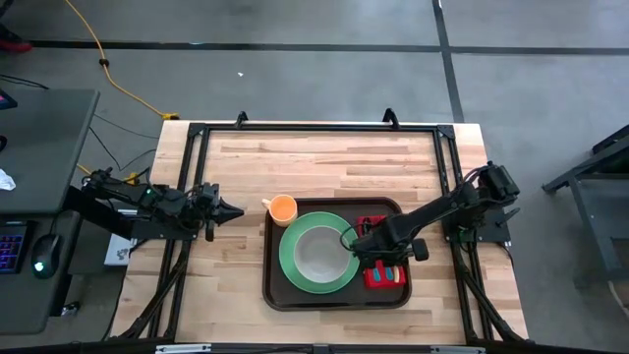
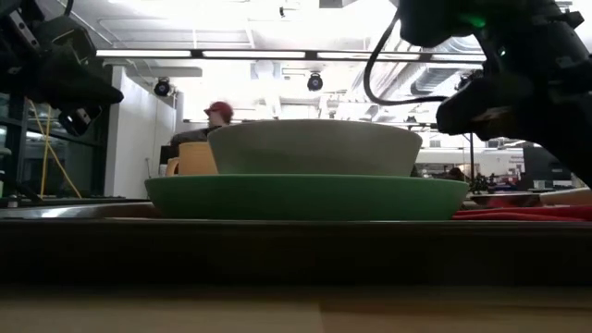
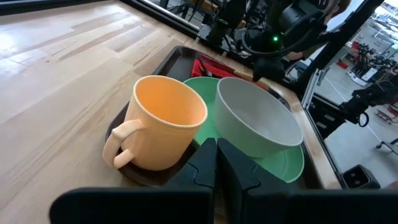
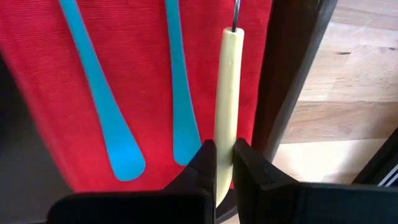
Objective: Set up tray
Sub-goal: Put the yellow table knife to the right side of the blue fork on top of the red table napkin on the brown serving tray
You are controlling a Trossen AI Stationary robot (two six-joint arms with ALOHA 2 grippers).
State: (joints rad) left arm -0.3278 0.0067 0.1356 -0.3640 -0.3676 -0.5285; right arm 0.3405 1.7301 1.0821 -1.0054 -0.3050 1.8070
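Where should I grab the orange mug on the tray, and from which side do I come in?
Probably the handle. The orange mug stands upright at the tray's left rear corner, its handle pointing off the tray toward the left gripper, so come from the left; the green plate and bowl crowd its other side.

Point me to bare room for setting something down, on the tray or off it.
Free: tabletop behind the tray, and the strip left of it by the shut left gripper. Crowded: cup, plate, bowl fill the tray; right gripper holds a yellow handle over the napkin.
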